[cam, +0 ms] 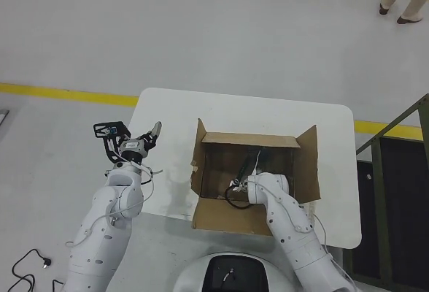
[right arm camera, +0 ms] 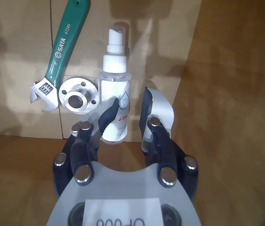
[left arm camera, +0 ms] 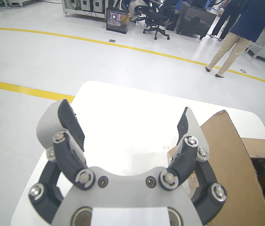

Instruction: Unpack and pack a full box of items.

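My top camera looks straight down from above my arms at the counter (cam: 273,109) and the open box (cam: 309,168) on it. My left wrist camera sits just behind my left pincer (left arm camera: 125,106), facing out across the counter toward the room, and catches one flap of the same box. My right wrist camera peers close past my right pincer (right arm camera: 131,96) at the box's inner walls.
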`<move>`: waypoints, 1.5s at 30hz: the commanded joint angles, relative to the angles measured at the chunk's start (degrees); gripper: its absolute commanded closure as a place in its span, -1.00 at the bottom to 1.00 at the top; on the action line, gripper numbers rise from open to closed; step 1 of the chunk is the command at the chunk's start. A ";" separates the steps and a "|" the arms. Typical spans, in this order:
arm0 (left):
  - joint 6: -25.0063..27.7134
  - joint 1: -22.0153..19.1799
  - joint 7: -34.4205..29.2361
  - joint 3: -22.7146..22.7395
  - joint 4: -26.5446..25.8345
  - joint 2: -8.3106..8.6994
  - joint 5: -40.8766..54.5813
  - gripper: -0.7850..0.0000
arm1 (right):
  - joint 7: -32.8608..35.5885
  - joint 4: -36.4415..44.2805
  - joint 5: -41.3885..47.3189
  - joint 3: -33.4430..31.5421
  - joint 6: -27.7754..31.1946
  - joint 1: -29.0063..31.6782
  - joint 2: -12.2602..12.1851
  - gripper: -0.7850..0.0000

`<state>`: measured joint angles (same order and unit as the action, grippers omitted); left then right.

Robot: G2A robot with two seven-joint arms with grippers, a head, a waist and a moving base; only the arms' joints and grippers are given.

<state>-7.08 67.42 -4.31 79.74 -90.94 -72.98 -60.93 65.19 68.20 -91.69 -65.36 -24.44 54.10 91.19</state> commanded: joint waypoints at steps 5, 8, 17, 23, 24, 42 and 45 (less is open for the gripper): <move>0.00 0.00 0.00 0.00 0.00 0.00 0.00 -1.00 | -0.79 -1.23 0.30 0.09 -0.09 -0.28 0.35 0.24; 0.00 0.00 0.00 0.00 0.00 0.00 0.00 -1.00 | -0.97 -2.04 0.39 -0.05 -0.26 -0.39 0.48 0.25; 0.00 0.00 0.00 0.00 0.00 0.00 0.00 -1.00 | -1.86 -4.08 0.76 -0.27 -0.62 -0.75 0.90 0.39; 0.00 0.00 0.00 0.00 0.00 0.00 0.00 -1.00 | -1.79 -2.39 -0.01 0.18 -1.44 -0.32 1.21 1.00; 0.00 0.00 0.00 0.00 0.00 0.00 0.00 -1.00 | -1.72 -1.68 0.03 0.25 -1.48 -0.07 1.26 1.00; 0.00 0.00 0.00 0.00 0.00 0.00 0.00 -1.00 | 0.49 15.89 -2.44 -0.20 2.11 7.22 1.14 1.00; 0.00 0.00 0.00 0.00 0.00 0.00 0.00 -1.00 | 0.48 16.92 -3.09 -0.39 3.94 7.60 0.98 1.00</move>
<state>-7.08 67.42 -4.31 79.74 -90.94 -72.98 -60.93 65.72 85.18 -94.80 -65.75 -20.49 61.73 92.17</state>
